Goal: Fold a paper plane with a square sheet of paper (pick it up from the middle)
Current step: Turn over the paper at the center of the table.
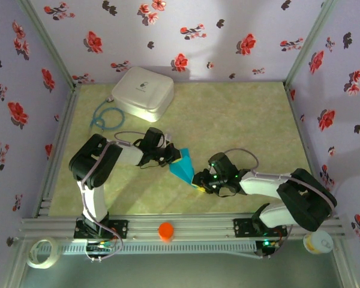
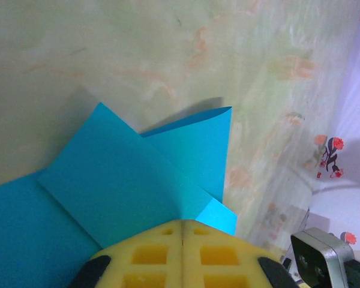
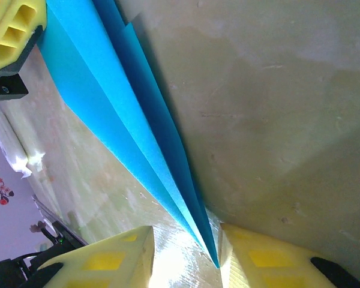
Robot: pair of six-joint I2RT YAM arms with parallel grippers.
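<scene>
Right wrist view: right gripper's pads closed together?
No, the right gripper stands open, with the tip of the folded blue paper between its yellow pads.

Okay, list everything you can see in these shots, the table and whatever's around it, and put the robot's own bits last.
folded paper sheet: one, turquoise-blue, mid-table between the two arms
box: one, white and rounded, back left of the table
cable: one coil, blue-grey, just left of the box
cap-like object: one, orange, on the front rail between the arm bases
tape roll: one, whitish, front left corner
tub: one, white, front right corner
table: one, mottled yellow-green
walls: three, lilac with red flowers, around the table
left fingers: two, yellow, shut on one end of the paper
right fingers: two, yellow, apart, the paper's point between them
</scene>
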